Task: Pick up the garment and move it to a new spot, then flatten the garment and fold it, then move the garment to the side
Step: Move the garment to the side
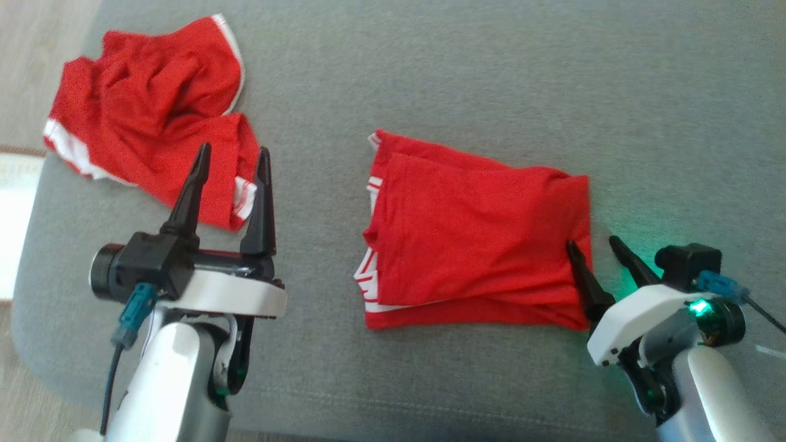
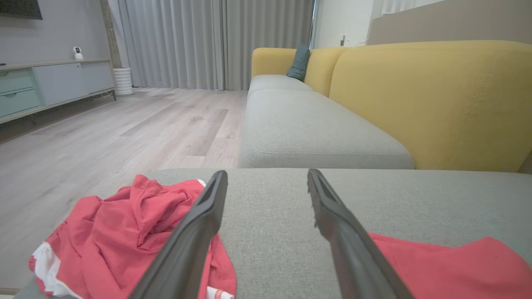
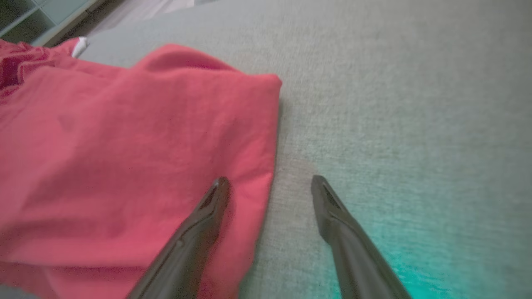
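Note:
A red garment (image 1: 473,239) with white trim lies folded into a rough rectangle in the middle of the grey cushion (image 1: 491,80). My right gripper (image 1: 592,241) is open at its right edge. In the right wrist view (image 3: 270,178) one finger sits over the red cloth (image 3: 124,145) and the other over bare cushion. My left gripper (image 1: 234,149) stands open to the left, holding nothing, its tips over the near edge of a second, crumpled red garment (image 1: 141,104). In the left wrist view the open gripper (image 2: 267,172) points between the crumpled garment (image 2: 116,232) and the folded one (image 2: 449,265).
The cushion's left edge drops to a pale wood floor (image 2: 104,128). A yellow sofa (image 2: 432,99) with a grey seat stands beyond the cushion, and a low cabinet (image 2: 50,83) lines the far wall. Bare cushion extends behind and right of the folded garment.

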